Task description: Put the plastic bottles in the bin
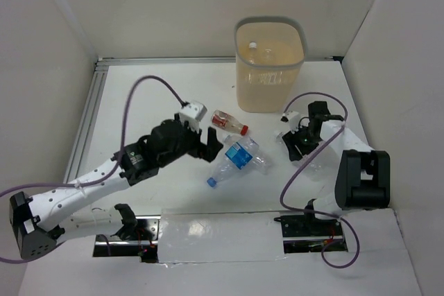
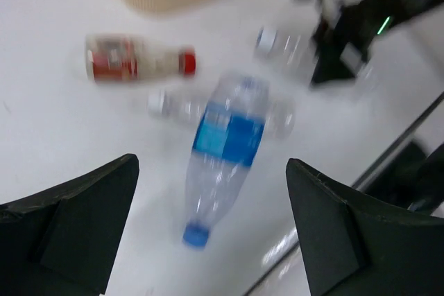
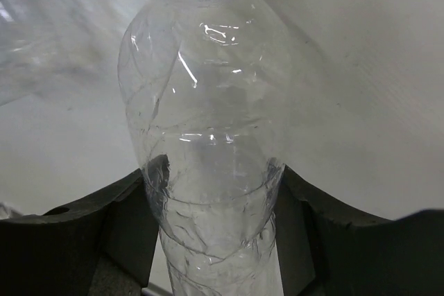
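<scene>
A: Right tool [image 3: 216, 171], grasping what?
B: A clear bottle [image 3: 208, 102], clamped at its waist; bin [image 1: 269, 91] at its 11 o'clock.
A: Left tool [image 1: 210, 145]?
B: Released, nearer the blue-labelled bottle [image 1: 239, 156] at its 3 o'clock, lying on the desk [image 1: 139, 102], cap toward 8.

A white table [image 1: 139, 95] fills the scene, closed in by plain white walls on the left [image 1: 35, 67], the far side [image 1: 173, 5] and the right [image 1: 402, 46]. A silver metal rail [image 1: 84, 123] runs along the table's left edge, and another [image 1: 166, 60] along its far edge. At the near edge a pale, glossy sheet [image 1: 222, 237] lies flat across the middle.
</scene>
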Motion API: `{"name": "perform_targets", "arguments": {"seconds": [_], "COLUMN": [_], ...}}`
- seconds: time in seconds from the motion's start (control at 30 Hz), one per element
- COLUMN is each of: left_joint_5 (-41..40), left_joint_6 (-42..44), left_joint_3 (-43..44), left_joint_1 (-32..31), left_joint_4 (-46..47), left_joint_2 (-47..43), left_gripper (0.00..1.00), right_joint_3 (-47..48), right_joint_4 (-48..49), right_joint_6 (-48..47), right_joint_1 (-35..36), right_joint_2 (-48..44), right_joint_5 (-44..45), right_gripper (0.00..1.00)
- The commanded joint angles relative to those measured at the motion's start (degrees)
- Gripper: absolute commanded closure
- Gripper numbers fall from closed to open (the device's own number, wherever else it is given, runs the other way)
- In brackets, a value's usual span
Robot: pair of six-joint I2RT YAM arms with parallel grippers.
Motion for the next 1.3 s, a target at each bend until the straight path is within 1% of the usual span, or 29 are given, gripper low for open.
{"name": "perform_targets", "arguments": {"seconds": [0.0, 0.03, 0.07, 0.1, 0.17, 0.2, 0.23, 0.27, 0.3, 0.33, 0.37, 0.4, 0.47, 0.5, 0.53, 0.57, 0.63, 0.7, 0.77, 0.9, 0.97, 1.0, 1.07, 1.1, 1.13, 1.17, 1.27], "left_joint_5": [-0.19, -0.19, -0.19, -1.06, -1.77, -1.77, -1.77, -2.46, -2.99, -3.00, -3.52, -3.53, -3.00, -3.00, -2.39, -1.77, -1.77, -2.29, -2.30, -3.52, -4.40, -5.01, -6.24, -6.25, -6.95, -7.48, -8.71], "left_joint_6": [-0.78, -1.31, -1.31, -1.92, -1.40, -0.70, 0.09, 0.09, 1.05, 1.84, 1.85, 2.37, 2.38, 2.38, 2.38, 2.38, 1.86, 1.24, 1.24, 1.24, 1.24, 1.24, 0.53, 0.53, 0.01, 0.01, 0.01], "left_joint_3": [-5.52, -7.53, -8.25, -8.95, -9.49, -9.49, -9.49, -9.49, -8.97, -8.96, -8.96, -8.44, -8.43, -9.22, -10.01, -10.02, -10.63, -10.63, -10.63, -10.63, -10.10, -10.10, -10.10, -10.10, -10.10, -10.10, -9.49], "left_joint_1": [-3.13, -4.62, -5.16, -5.68, -6.48, -7.44, -7.97, -8.84, -8.85, -9.72, -10.43, -10.43, -10.96, -10.96, -10.96, -10.96, -10.96, -11.49, -12.01, -13.24, -13.77, -13.77, -14.39, -14.39, -14.39, -14.39, -14.39], "left_joint_4": [-5.08, -5.69, -5.69, -5.69, -5.69, -5.69, -5.69, -5.69, -5.17, -5.17, -4.56, -4.03, -2.10, -1.39, -0.69, 0.53, 1.33, 1.86, 1.87, 2.48, 1.95, 1.95, 2.56, 2.57, 3.26, 3.97, 4.50], "left_joint_2": [-1.41, -1.41, -1.41, -0.28, 1.39, 3.58, 4.64, 5.78, 6.75, 8.59, 9.30, 9.83, 10.62, 10.63, 11.15, 11.16, 11.86, 12.39, 13.70, 16.07, 17.13, 17.92, 18.71, 19.41, 19.42, 20.29, 21.70], "left_gripper": [0.00, 0.00, 0.00, 0.00, 0.00, 0.00, 0.00, 0.00, 0.00, 0.00, 0.00, 0.00, 0.00, 0.00, 0.00, 0.00, 0.00, 0.00, 0.00, 0.00, 0.00, 0.00, 0.00, 0.00, 0.00, 0.00, 0.00], "right_joint_3": [8.68, 14.20, 14.26, 20.87, 27.85, 34.41, 37.78, 41.03, 46.81, 49.39, 51.59, 55.27, 57.40, 58.02, 58.03, 58.03, 57.50, 58.81, 60.83, 64.00, 66.01, 66.55, 66.55, 66.55, 66.55, 66.55, 69.35], "right_joint_4": [-9.25, -13.18, -15.05, -16.98, -20.85, -21.74, -22.44, -22.97, -22.98, -22.98, -20.80, -19.04, -13.60, -6.61, -2.72, 5.15, 10.92, 14.36, 17.09, 19.73, 19.74, 19.74, 18.95, 18.95, 18.95, 18.34, 17.02], "right_joint_6": [-4.42, -6.09, -6.10, -7.23, -7.25, -7.25, -6.64, -6.02, -4.28, -3.21, -1.98, 1.16, 6.00, 10.99, 13.47, 15.85, 19.63, 20.34, 20.87, 22.10, 22.11, 22.11, 21.15, 21.14, 21.14, 21.14, 23.16], "right_joint_1": [-0.03, -0.03, -0.03, -0.03, -0.03, -0.03, 0.50, 0.50, 0.50, 0.50, 0.50, 0.50, -0.02, -0.03, -0.03, 0.50, 3.65, 6.11, 8.67, 9.29, 9.29, 9.29, 9.29, 9.29, 9.29, 8.77, 6.31], "right_joint_2": [-6.60, -9.06, -9.69, -9.70, -8.91, -8.38, -7.68, -6.02, -5.31, -4.61, -3.38, -2.76, -2.14, -1.62, -1.61, -1.61, -0.30, 2.50, 4.97, 12.43, 14.55, 16.30, 17.54, 18.25, 18.25, 18.95, 19.57], "right_joint_5": [-5.75, -8.20, -9.71, -11.29, -16.28, -17.97, -19.55, -22.96, -24.21, -25.36, -26.76, -26.77, -27.38, -26.78, -26.77, -25.38, -22.48, -17.93, -15.80, -12.37, -11.84, -11.31, -10.35, -8.77, -8.23, -8.23, -10.42], "right_gripper": [0.52, 0.53, 0.53, 0.53, 0.53, 0.54, 0.54, 0.54, 0.54, 0.54, 0.54, 0.54, 0.54, 0.53, 0.53, 0.53, 0.53, 0.51, 0.50, 0.50, 0.48, 0.44, 0.28, 0.17, 0.03, 0.00, 0.00]}}
